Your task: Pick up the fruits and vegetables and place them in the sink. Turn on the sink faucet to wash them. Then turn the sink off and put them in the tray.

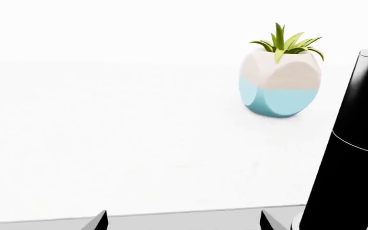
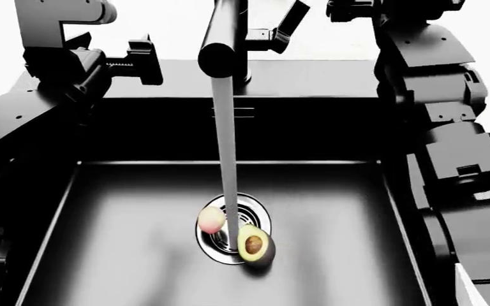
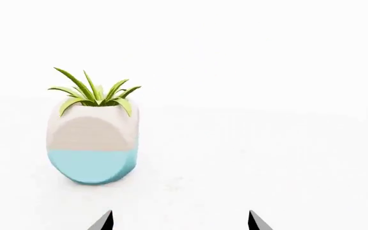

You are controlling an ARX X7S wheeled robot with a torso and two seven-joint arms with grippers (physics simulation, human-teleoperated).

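The black sink [image 2: 117, 255] fills the head view. The black faucet [image 2: 221, 44] stands at its back, and a stream of water [image 2: 224, 159] runs from the spout onto the steel drain [image 2: 247, 210]. The peach-like fruit [image 2: 211, 220] and the halved avocado [image 2: 255, 245] lie at the drain, flesh and pit up. My left gripper [image 2: 147, 60] is open and empty, left of the faucet, above the sink's back rim. My right gripper [image 3: 178, 221] is open and empty; its arm [image 2: 356, 9] ends right of the faucet lever [image 2: 270, 33]. The tray is out of view.
A potted plant in a cream and blue pot [image 1: 279, 86] stands on the white counter behind the sink; it also shows in the right wrist view [image 3: 93, 143]. The faucet body [image 1: 350, 143] is close beside my left gripper [image 1: 182, 221]. My arms flank the basin.
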